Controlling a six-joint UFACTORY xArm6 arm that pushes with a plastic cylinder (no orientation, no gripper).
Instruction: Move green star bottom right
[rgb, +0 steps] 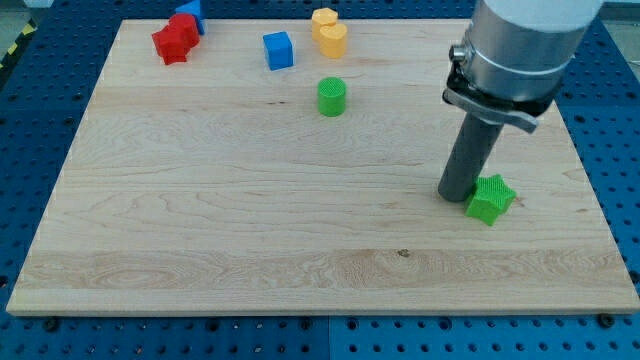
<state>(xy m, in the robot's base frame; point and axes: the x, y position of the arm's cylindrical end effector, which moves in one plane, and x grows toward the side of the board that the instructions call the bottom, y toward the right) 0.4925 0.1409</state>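
- The green star (491, 198) sits toward the board's (200, 230) right side, below mid-height.
- My tip (455, 193), a bare rod with nothing to grip, touches its left edge.
- The green cylinder (332, 97) stands well apart, toward the top.

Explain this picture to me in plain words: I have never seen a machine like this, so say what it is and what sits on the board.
This is one camera picture looking down at a wooden board on a blue perforated table. The grey cylinder is a robot arm ending in a dark rod; it has no claw and holds nothing. My tip touches the board just left of the green star, which it pushes. Further up lie a green cylinder, a blue cube, two yellow blocks, and red blocks with another blue block behind.
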